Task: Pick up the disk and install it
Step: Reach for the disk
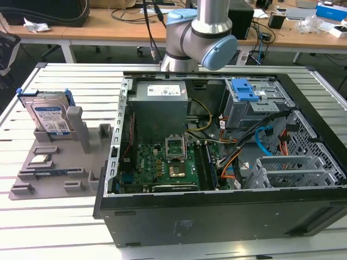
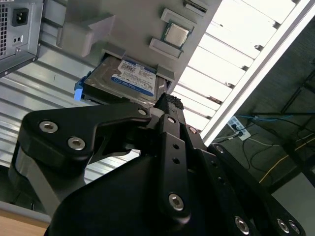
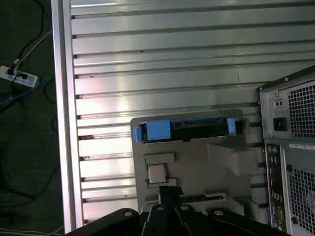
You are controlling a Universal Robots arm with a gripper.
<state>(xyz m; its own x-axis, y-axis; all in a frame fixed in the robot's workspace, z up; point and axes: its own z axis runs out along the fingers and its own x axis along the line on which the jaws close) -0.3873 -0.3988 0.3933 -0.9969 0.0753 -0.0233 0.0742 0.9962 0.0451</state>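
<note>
Disk (image 1: 50, 116): stands upright on its edge in a slot of the grey stand (image 1: 54, 173), at the exterior view's left, outside the computer case. Blue bracket around it, label facing out. Not lifted yet.
Chip (image 1: 42, 159): lies flat on the same stand, nearer than the disk and apart from it. Not part of this job.
Arm (image 1: 200, 38): far side of the table (image 1: 65, 76), behind the case in the exterior view.
Gripper (image 3: 169, 192): drawn narrow with nothing between, as far as both wrist views show. Hangs over the stand and points toward the disk (image 3: 197, 127), which sits clear of it and untouched.
Case (image 1: 217, 211): lies open on its side to the right of the stand, board and cables exposed.
Drive bay (image 1: 244, 89): far right inside the case, with a blue latch on top. Likely the place for the disk.
Step in hand: the approach for the pick, by my judgement. No part of the install is done.
Needs of the pick: a wider opening first, then a line-up square over the disk's top edge (image 2: 130, 78), clear of the stand's posts and the chip (image 2: 175, 34).
</note>
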